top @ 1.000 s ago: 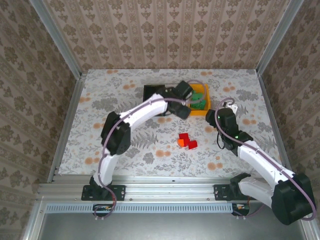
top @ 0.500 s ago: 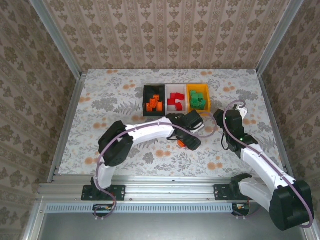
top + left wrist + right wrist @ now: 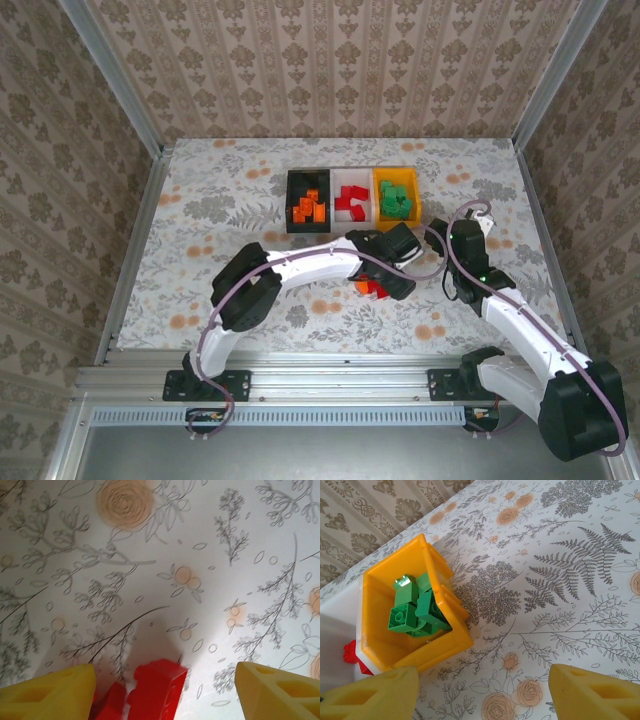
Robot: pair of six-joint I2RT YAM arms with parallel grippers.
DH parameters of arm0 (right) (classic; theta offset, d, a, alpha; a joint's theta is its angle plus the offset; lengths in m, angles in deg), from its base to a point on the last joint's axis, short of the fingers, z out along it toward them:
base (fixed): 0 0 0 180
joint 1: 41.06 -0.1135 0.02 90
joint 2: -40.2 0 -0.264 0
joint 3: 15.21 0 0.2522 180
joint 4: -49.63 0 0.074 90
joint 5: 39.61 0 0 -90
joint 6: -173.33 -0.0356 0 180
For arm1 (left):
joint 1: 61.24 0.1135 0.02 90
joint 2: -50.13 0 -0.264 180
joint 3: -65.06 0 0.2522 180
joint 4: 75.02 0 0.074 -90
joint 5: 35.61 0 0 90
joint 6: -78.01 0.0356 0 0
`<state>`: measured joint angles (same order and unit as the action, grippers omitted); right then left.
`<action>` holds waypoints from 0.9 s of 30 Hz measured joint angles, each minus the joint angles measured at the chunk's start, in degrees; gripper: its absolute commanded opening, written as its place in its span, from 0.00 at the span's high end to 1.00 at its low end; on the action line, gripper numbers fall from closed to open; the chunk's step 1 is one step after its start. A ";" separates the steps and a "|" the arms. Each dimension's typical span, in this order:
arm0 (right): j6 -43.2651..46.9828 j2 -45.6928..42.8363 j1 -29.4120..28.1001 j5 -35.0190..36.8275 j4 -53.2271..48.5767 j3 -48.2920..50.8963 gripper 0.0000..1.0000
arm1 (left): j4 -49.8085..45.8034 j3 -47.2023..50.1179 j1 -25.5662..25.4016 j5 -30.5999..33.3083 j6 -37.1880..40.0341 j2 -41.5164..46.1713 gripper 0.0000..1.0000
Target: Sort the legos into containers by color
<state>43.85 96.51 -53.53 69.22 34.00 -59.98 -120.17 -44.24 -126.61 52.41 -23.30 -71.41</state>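
Left hand [image 3: 166, 682], fingers spread apart, hovers over loose red legos [image 3: 155, 692] on the floral surface [image 3: 200, 555]. Right hand [image 3: 482, 692], fingers likewise apart, hangs near the orange-yellow bin [image 3: 437, 652] of green legos [image 3: 415, 612], beside the white bin [image 3: 350, 172] and black bin [image 3: 290, 200].

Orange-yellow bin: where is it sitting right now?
In the top view the orange-yellow bin sits at the right end of the bin row, toward the table's far side, right beside the white bin.
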 measured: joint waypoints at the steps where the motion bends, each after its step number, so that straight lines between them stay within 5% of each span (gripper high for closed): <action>1: 0.00 0.00 0.00 0.00 0.00 0.00 0.30 | 0.07 -0.28 -0.20 -0.22 0.07 -0.48 0.28; 27: 0.02 0.04 0.00 -1.29 0.44 0.44 0.30 | 1.36 5.05 -2.82 0.59 0.37 -0.66 0.47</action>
<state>43.87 96.56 -53.53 67.93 34.44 -59.54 -118.82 -39.19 -129.43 53.00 -22.93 -72.06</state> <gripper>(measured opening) 0.701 0.535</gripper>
